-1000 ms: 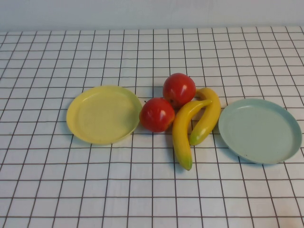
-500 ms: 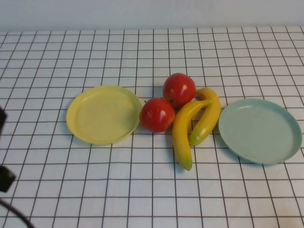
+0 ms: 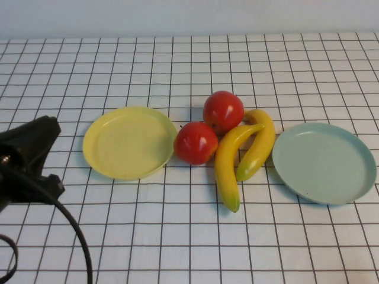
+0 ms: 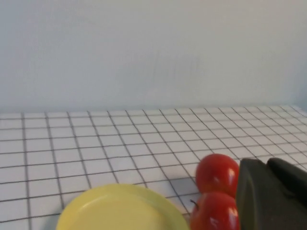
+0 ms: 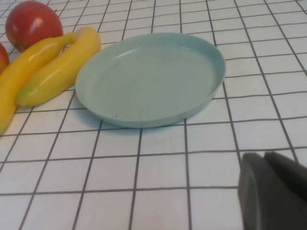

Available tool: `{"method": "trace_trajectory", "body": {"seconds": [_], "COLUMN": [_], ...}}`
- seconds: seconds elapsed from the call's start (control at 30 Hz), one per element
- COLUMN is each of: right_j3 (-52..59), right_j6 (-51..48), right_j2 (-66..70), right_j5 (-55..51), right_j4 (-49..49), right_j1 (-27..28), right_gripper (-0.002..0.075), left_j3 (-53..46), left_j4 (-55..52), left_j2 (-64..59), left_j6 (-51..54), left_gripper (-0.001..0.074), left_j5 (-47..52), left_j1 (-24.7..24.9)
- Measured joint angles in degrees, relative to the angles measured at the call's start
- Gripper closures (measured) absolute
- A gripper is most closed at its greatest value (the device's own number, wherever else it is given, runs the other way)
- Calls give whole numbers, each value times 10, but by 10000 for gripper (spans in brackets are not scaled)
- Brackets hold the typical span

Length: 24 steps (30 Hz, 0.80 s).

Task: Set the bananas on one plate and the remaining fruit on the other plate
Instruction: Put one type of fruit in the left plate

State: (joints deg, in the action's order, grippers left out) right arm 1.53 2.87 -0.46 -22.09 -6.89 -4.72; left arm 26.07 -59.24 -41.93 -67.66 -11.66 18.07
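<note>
Two yellow bananas (image 3: 228,163) (image 3: 259,142) lie side by side at the table's middle, touching two red fruits (image 3: 223,110) (image 3: 195,142). The yellow plate (image 3: 127,142) lies bare to their left. On their right, the pale blue-green plate (image 3: 324,163) is bare too. My left gripper (image 3: 48,131) hangs at the left edge, short of the yellow plate, shut and holding nothing. Its wrist view shows its fingers (image 4: 254,187) closed, with both red fruits (image 4: 217,173) just beyond. My right gripper (image 5: 266,161) is out of the high view; it is shut over the cloth near the blue-green plate (image 5: 148,76).
A white cloth with a black grid (image 3: 177,236) covers the table. A pale wall (image 3: 189,15) runs along the far edge. The left arm's black cable (image 3: 71,225) loops over the near left corner.
My left arm has come into the high view from the left edge and moved toward the yellow plate. The fruit and both plates have stayed put.
</note>
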Motion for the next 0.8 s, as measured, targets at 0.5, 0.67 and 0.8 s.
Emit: {"method": "trace_trajectory", "body": {"seconds": [0.5, 0.67, 0.8], "right_j3": [0, 0, 0], "right_j6": [0, 0, 0], "right_j2": [0, 0, 0], "right_j5": [0, 0, 0], "right_j4": [0, 0, 0], "right_j1": [0, 0, 0], "right_gripper": [742, 742, 742], "left_j3": [222, 296, 360], "left_j4": [765, 700, 689], "left_j2": [-209, -306, -384], "left_j6": [963, 971, 947], "left_gripper": [732, 613, 286], "left_j5": [472, 481, 480], "left_j1": [82, 120, 151]}}
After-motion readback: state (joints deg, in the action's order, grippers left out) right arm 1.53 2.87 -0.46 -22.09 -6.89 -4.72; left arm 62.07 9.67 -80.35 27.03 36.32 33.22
